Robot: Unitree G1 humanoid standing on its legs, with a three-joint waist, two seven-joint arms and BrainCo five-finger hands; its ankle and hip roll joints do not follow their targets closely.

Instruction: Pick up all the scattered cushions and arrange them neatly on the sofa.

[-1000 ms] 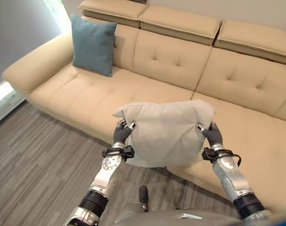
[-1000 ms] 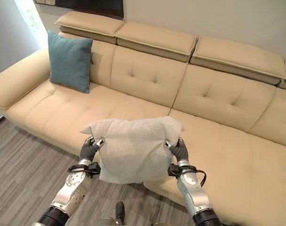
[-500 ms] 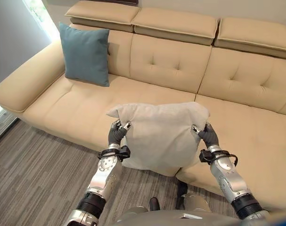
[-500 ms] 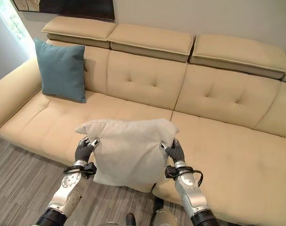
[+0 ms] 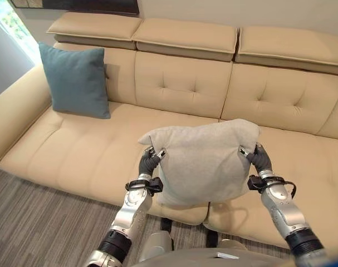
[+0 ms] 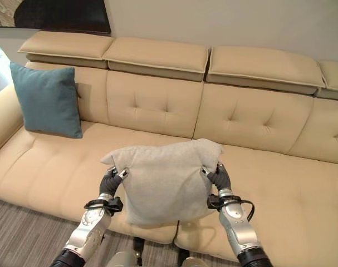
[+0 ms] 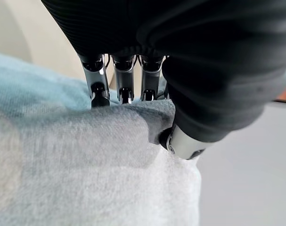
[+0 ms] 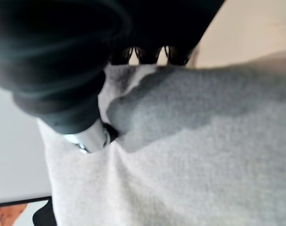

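A light grey cushion hangs upright in the air before the cream sofa, above its front edge near the middle seam. My left hand pinches the cushion's left upper edge, and my right hand pinches its right upper edge. In the left wrist view the fingers and thumb curl into the grey fabric. The right wrist view has the thumb pressed into the same cushion. A teal cushion stands upright against the sofa's backrest at the far left.
The sofa's seats to the right of the teal cushion are bare, with a tufted backrest and headrests behind. Grey wood-look floor lies before the sofa. A dark framed picture hangs on the wall above.
The camera has swung and come closer to the sofa, so the whole scene shifted left. The grey cushion stays held between both hands, now a little farther in over the seat edge.
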